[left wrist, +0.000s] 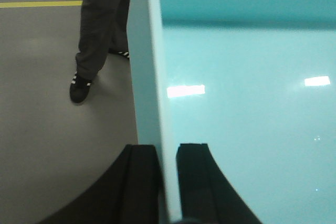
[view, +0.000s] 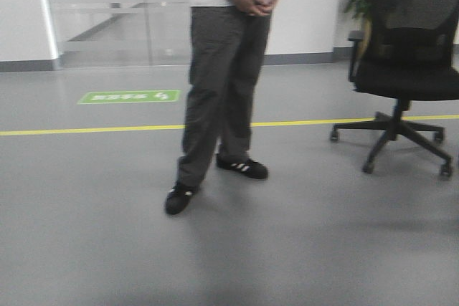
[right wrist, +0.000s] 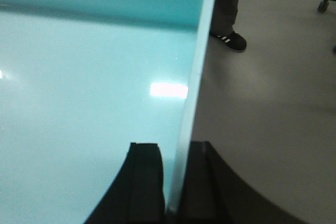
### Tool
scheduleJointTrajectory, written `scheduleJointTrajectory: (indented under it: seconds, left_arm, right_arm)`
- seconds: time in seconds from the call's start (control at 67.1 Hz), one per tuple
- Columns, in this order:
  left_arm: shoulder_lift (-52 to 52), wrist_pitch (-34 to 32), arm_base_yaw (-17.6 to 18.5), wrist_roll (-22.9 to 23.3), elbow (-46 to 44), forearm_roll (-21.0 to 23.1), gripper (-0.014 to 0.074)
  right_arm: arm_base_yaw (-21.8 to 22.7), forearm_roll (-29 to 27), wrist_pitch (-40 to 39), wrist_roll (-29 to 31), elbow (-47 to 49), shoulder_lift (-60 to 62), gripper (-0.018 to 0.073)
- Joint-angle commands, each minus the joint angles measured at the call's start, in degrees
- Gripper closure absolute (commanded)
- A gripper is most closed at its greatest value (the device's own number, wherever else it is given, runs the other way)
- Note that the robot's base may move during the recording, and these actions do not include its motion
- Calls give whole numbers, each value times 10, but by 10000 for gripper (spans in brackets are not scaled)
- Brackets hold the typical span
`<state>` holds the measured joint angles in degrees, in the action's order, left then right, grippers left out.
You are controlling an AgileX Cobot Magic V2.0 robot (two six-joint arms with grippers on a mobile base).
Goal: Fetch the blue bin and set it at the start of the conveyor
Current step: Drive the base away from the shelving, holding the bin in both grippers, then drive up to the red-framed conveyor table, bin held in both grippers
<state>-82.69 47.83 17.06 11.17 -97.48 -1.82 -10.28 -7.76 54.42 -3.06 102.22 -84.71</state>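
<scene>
The blue bin [left wrist: 247, 93] is a pale turquoise smooth tub, held up above the grey floor between my two grippers. My left gripper [left wrist: 167, 148] is shut on the bin's left wall, one finger outside and one inside. My right gripper [right wrist: 176, 145] is shut on the bin's right wall [right wrist: 197, 77] in the same way. The bin's inside [right wrist: 89, 93] looks empty, with light glare on its bottom. The conveyor start is out of view. Neither the bin nor the grippers show in the front view.
A person [view: 226, 84] in dark trousers and black shoes stands ahead on the grey floor, also in the left wrist view [left wrist: 100, 30]. A black office chair [view: 405, 69] stands at the right. A yellow floor line [view: 93, 130] runs across. A glass wall [view: 115, 12] is behind.
</scene>
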Motion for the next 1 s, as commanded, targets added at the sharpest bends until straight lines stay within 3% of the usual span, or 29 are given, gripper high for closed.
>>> scheduleJointTrajectory:
  seconds: [0.0, 0.328, 0.984]
  left_arm:
    - [6, -28, -1, -3, -4, 1, 707]
    - [6, -39, -1, -3, -4, 1, 707]
    - [6, -39, -1, -3, -4, -1, 707]
  right_arm:
    - [5, 10, -26, 10, 4, 7, 711]
    - [5, 10, -80, 10, 4, 7, 711]
    - [5, 10, -85, 10, 4, 7, 711]
